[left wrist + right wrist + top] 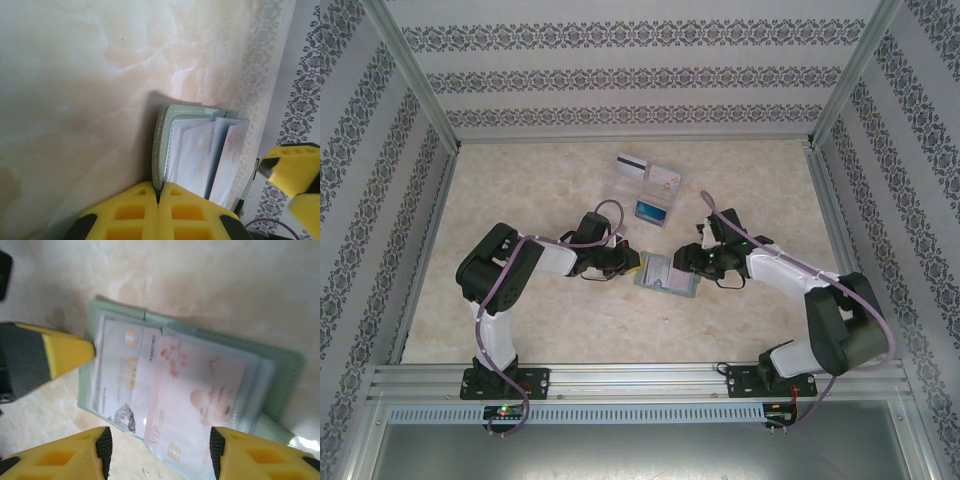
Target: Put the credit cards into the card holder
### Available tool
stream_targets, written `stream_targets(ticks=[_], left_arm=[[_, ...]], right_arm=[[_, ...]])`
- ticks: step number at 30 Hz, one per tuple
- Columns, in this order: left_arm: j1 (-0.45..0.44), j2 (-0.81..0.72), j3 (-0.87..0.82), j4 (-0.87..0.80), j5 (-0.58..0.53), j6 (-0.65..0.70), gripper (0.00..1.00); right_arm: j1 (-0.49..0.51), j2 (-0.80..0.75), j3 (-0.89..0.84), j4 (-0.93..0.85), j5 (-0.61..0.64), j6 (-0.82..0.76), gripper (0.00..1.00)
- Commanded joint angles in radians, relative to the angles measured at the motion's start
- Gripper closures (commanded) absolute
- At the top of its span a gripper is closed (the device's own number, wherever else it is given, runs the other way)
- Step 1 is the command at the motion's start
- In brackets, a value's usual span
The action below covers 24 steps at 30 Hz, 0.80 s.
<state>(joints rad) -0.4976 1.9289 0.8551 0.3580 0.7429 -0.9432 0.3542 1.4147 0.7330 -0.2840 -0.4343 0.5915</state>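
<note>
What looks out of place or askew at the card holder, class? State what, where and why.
The pale pink card juts from its pocket toward the fold of the open card holder, so it looks only partly pocketed. Nothing else stands out.

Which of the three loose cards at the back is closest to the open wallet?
The blue card: it sits nearest the card holder; the black-striped white card and pink card lie farther back.

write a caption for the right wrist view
right gripper, jaws open, over a grey-green folding card holder holding a pale pink patterned plastic card and white-grey plastic card
</note>
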Motion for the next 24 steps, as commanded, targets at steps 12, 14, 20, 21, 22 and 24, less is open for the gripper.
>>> stream_targets(ticks=[12, 14, 20, 21, 22, 24], left_arm=[[-0.017, -0.016, 0.005, -0.050, -0.039, 0.026, 1.00], [-0.018, -0.017, 0.005, -0.050, -0.038, 0.026, 1.00], [-0.021, -0.014, 0.005, -0.048, -0.039, 0.026, 1.00], [-0.020, -0.014, 0.005, -0.049, -0.038, 0.026, 1.00], [-0.020, -0.015, 0.004, -0.048, -0.037, 0.025, 1.00], [-0.020, -0.016, 0.004, -0.050, -0.038, 0.026, 1.00]], right_arm=[[-0.041, -0.003, -0.089, 0.079, -0.143, 0.041, 0.44], [-0.042, 0.001, -0.087, 0.076, -0.139, 0.036, 0.44], [-0.037, 0.031, -0.083, 0.096, -0.146, 0.036, 0.44], [-0.035, 0.037, -0.083, 0.102, -0.147, 0.036, 0.44], [-0.032, 0.039, -0.080, 0.100, -0.141, 0.036, 0.44], [-0.028, 0.043, -0.079, 0.086, -0.114, 0.033, 0.44]])
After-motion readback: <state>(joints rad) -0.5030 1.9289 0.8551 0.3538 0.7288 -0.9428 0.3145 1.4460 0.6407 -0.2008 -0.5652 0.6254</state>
